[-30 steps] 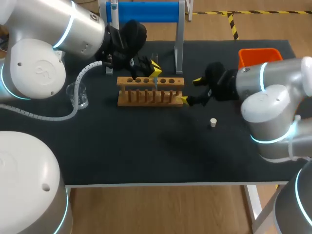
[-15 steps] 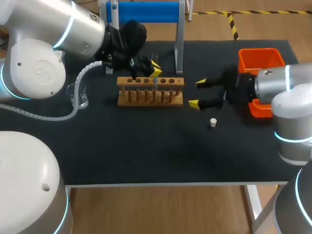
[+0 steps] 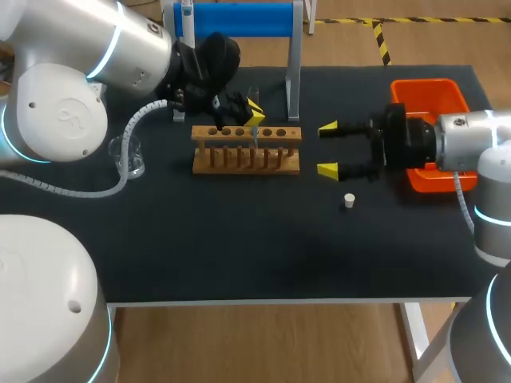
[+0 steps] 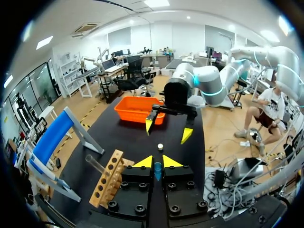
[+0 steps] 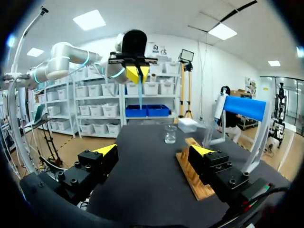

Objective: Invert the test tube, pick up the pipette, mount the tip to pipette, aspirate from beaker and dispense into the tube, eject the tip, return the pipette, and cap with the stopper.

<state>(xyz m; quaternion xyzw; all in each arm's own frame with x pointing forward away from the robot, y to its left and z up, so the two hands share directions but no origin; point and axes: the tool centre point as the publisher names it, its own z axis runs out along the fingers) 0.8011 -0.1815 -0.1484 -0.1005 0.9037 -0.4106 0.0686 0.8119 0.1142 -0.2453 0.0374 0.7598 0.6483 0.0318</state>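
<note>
The left end effector [image 3: 252, 112] hangs over the wooden test tube rack [image 3: 246, 149] near the back of the black bench [image 3: 239, 247], its yellow-tipped fingers drawn close together and clamped from both sides on a bluish pipette tip [image 3: 255, 134]. The pipette tip stands upright above the rack's row of holes. Whether its lower end sits in a hole cannot be told. In the left wrist view the pipette tip shows as a small blue end pinched between the two yellow tips of the left end effector [image 4: 155, 162], with the rack [image 4: 107, 184] just beside them. The right end effector [image 3: 328, 148] hovers level just off the rack's right end, its fingers spread wide and holding nothing. Its own camera shows the right end effector [image 5: 154, 152] with both tips far apart, the rack [image 5: 194, 175] ahead beside one finger and the left end effector [image 5: 136, 72] gripping the pipette tip beyond. A small white stopper [image 3: 349, 200] stands alone on the bench near the right end effector, apart from it. A glass beaker [image 3: 130, 155] stands well to the rack's left. An orange bin [image 3: 425, 94] sits at the bench's right rear corner, behind the right arm. A white pipette [image 5: 219, 105] hangs at one end of the blue stand [image 3: 233, 20] at the back.
</note>
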